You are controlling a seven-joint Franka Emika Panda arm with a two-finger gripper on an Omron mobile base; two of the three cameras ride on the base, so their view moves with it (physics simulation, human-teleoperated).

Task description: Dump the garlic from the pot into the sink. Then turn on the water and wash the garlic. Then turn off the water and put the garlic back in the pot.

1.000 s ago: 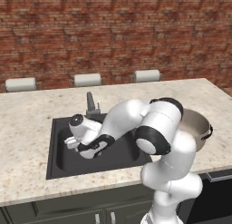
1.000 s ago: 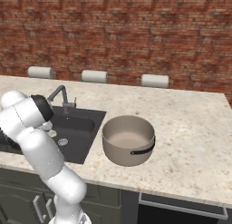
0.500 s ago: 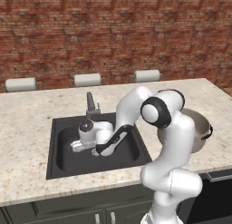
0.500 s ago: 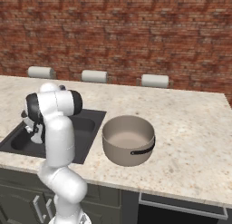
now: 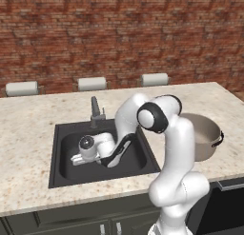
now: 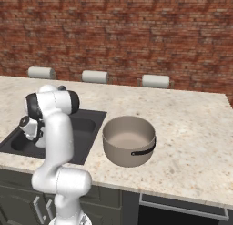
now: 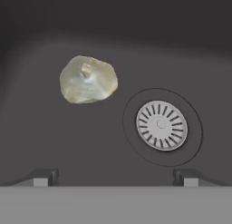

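Note:
The garlic (image 7: 88, 79), a pale lumpy bulb, lies on the floor of the dark sink (image 7: 54, 137) in the hand view, up and left of the round silver drain (image 7: 161, 125). My gripper (image 7: 114, 178) hangs over them, open, with nothing between its two dark fingertips (image 7: 43, 177). In the left base view the gripper (image 5: 76, 159) reaches down into the sink (image 5: 136, 153), below the short grey faucet (image 5: 95, 112). The grey-beige pot (image 5: 205, 136) stands upright on the counter right of the sink, behind my arm. In the right base view the pot (image 6: 129, 140) shows a bare pale interior.
Three white rolls (image 5: 91, 83) stand along the brick wall at the back of the speckled counter (image 5: 28, 129). A dark appliance front (image 5: 224, 205) sits below the counter at the lower right. The counter (image 6: 191, 142) runs on to the right of the pot.
The arm has straightened up at the elbow and the hand has sunk lower into the sink. The jaws have stayed open.

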